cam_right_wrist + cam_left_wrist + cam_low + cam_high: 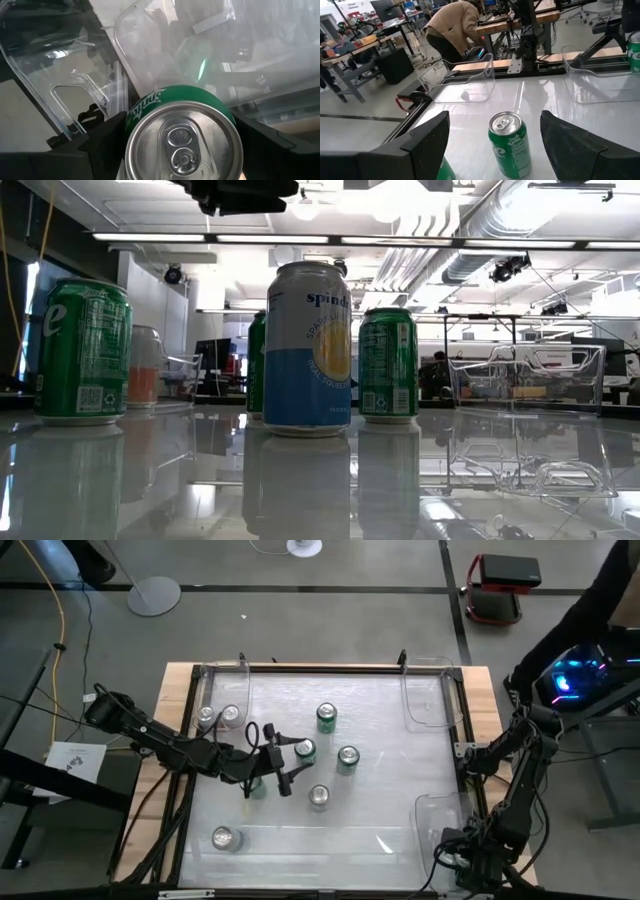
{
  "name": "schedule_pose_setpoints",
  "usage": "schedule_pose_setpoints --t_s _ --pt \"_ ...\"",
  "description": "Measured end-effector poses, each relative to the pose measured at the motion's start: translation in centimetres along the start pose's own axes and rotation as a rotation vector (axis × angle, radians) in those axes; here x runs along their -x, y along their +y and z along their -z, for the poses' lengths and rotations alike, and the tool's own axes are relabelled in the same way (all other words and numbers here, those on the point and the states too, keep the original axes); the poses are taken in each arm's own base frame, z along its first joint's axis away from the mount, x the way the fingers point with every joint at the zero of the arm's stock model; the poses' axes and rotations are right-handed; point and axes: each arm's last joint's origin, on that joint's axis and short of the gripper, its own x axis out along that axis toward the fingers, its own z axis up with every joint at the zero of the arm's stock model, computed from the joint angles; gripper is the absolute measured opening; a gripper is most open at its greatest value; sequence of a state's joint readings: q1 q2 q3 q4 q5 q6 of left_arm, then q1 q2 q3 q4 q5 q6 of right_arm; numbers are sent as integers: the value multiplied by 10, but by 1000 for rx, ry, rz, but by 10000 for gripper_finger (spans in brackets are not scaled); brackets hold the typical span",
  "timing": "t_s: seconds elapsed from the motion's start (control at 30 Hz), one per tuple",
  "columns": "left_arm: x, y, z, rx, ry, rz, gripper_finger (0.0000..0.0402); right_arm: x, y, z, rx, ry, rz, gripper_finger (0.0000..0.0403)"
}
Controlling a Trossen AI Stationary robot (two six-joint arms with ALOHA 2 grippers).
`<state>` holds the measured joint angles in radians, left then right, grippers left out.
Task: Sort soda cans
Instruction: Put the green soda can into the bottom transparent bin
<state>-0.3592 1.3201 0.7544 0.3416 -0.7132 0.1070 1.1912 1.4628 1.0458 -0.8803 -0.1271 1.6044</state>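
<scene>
Left gripper (275, 762) spread wide over table (380, 830), green can (510, 145) between fingers, right gripper (180, 150) opening around Sprite can (182, 135) by bin (65, 85).

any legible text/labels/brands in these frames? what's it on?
"spind…" (cut off by the curve): on the blue and white can, low view.
"Sprite", partly hidden: on the green can in the right gripper, right wrist view.
Sprite-style logo, blurred, on the green can between the left gripper's open fingers.
Fine print and QR codes on the low view's green cans: too small.
</scene>
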Motion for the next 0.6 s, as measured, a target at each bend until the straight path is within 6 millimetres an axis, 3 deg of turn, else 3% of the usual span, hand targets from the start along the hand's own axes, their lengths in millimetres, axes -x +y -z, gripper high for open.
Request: schedule_pose_setpoints --t_s 0.37,0.6 --pt "0 0 0 -1 2 1 287 0 -1 1 -72 32 12 307" --pt "0 0 1 -4 5 3 287 -1 -1 3 -96 124 24 342"
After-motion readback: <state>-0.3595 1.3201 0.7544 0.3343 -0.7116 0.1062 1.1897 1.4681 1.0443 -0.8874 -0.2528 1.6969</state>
